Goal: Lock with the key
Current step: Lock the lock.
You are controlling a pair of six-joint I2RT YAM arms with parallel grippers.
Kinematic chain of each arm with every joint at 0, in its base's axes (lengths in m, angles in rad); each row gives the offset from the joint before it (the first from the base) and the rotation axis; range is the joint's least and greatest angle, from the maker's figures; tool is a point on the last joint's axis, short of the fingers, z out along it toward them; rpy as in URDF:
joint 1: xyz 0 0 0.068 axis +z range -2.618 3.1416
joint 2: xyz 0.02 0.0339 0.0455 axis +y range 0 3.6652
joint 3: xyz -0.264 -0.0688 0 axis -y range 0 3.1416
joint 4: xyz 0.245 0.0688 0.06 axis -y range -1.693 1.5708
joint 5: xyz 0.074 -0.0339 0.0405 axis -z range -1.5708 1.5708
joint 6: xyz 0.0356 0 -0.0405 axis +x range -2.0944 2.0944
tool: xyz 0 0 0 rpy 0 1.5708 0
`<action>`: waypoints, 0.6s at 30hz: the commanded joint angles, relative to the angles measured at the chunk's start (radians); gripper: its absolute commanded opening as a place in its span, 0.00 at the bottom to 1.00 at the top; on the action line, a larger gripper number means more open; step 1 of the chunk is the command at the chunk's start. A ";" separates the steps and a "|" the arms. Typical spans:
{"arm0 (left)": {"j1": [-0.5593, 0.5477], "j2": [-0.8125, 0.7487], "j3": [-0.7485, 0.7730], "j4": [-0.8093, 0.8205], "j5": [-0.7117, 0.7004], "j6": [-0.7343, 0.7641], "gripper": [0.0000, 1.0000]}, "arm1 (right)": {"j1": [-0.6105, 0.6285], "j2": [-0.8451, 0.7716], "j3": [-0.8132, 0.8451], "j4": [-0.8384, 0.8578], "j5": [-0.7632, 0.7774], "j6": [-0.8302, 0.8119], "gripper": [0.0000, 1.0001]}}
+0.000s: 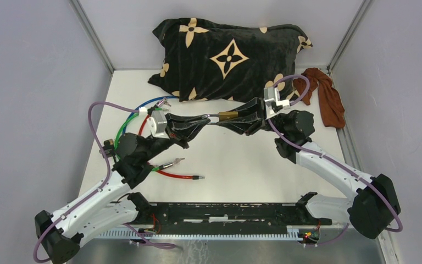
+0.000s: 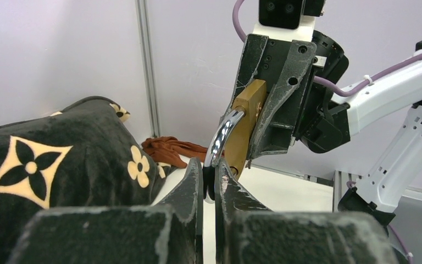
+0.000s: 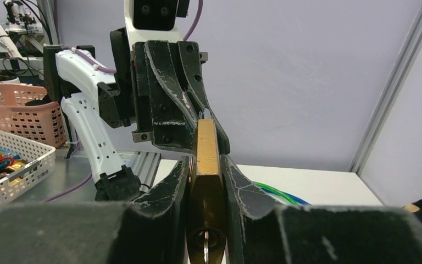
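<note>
A: Where to tag the padlock (image 1: 229,115)?
B: Up in the air over the table (image 1: 242,165), strung between the two grippers, just in front of the black patterned pillow (image 1: 225,55). Not touching the table.
A: And the left gripper (image 1: 203,120)?
B: Pinched all but shut on the silver shackle (image 2: 223,132), one fingertip on each side of the curved end.
A: Then the right gripper (image 3: 205,165)?
B: Partway closed on the brass body (image 2: 247,118), one finger flat against each broad face, narrow edge facing its wrist camera.
A: Long axis?
B: Running across the table, left to right in the top view, in line with both sets of fingers. Shackle end pointing toward the left arm (image 1: 93,203), keyhole (image 3: 206,242) end pointing back toward the right arm (image 1: 329,165).
A: Anything at the keyhole?
B: Something silvery at the slot, low in the right wrist view. Too cropped to tell more.
A: Anything else worth tagging?
B: Brown cloth (image 1: 327,96) at the far right, beside the pillow. Blue, green and red cables (image 1: 143,113) on the table by the left arm, apart from the padlock. Pink basket (image 3: 11,104) and white basket (image 3: 11,165) off behind the left arm in the right wrist view.
</note>
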State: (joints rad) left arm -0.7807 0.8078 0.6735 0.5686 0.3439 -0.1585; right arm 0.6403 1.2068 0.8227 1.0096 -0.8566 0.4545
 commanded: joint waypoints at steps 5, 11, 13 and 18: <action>-0.059 0.068 0.052 -0.173 0.528 -0.035 0.02 | 0.123 0.120 0.034 -0.204 -0.006 -0.082 0.00; -0.098 0.091 0.035 -0.131 0.527 -0.053 0.02 | 0.152 0.162 0.067 -0.187 -0.007 -0.078 0.00; -0.101 0.096 0.043 -0.131 0.536 -0.053 0.02 | 0.153 0.169 0.062 -0.186 -0.007 -0.082 0.00; -0.115 0.103 0.044 -0.143 0.550 -0.051 0.01 | 0.153 0.199 0.072 -0.186 -0.020 -0.084 0.00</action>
State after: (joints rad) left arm -0.7441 0.7982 0.7086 0.5369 0.4480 -0.1337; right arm 0.6655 1.2514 0.8669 1.0359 -0.8883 0.4362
